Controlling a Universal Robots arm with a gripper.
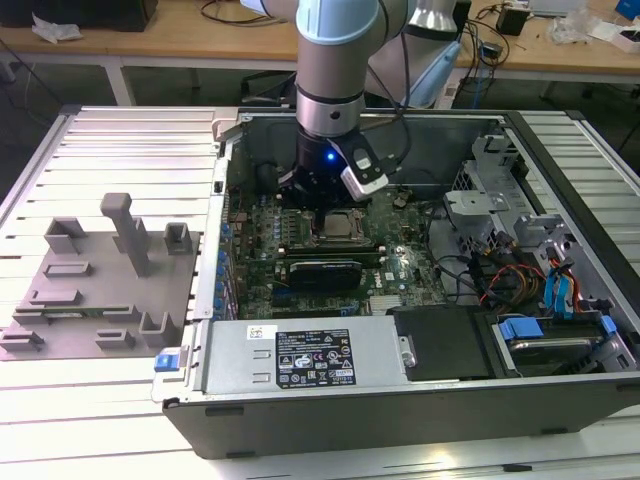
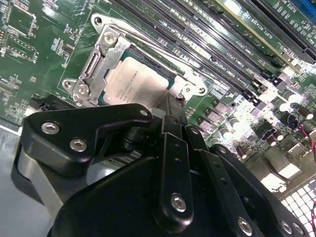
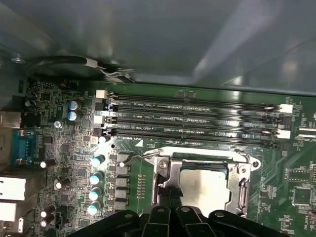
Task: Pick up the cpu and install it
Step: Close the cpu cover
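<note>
The cpu point(image 1: 341, 226), a small square chip with a pale silvery top, lies flat inside the metal-framed socket point(image 3: 165, 165) on the green motherboard. It shows in both wrist views point(image 2: 133, 81) point(image 3: 205, 187). My gripper point(image 1: 322, 206) hangs straight down into the open computer case, directly over the socket. Its dark fingers are shut together point(image 2: 170, 101) point(image 3: 169, 195), and their tips stand at one edge of the cpu, beside the socket frame. Nothing is held between them.
Memory slots point(image 3: 197, 118) run alongside the socket. A black card point(image 1: 320, 272) and the power supply point(image 1: 310, 358) lie nearer the case front, with drive cages and cables point(image 1: 510, 260) at the exterior view's right. A grey fixture tray point(image 1: 100, 290) with posts sits outside the case.
</note>
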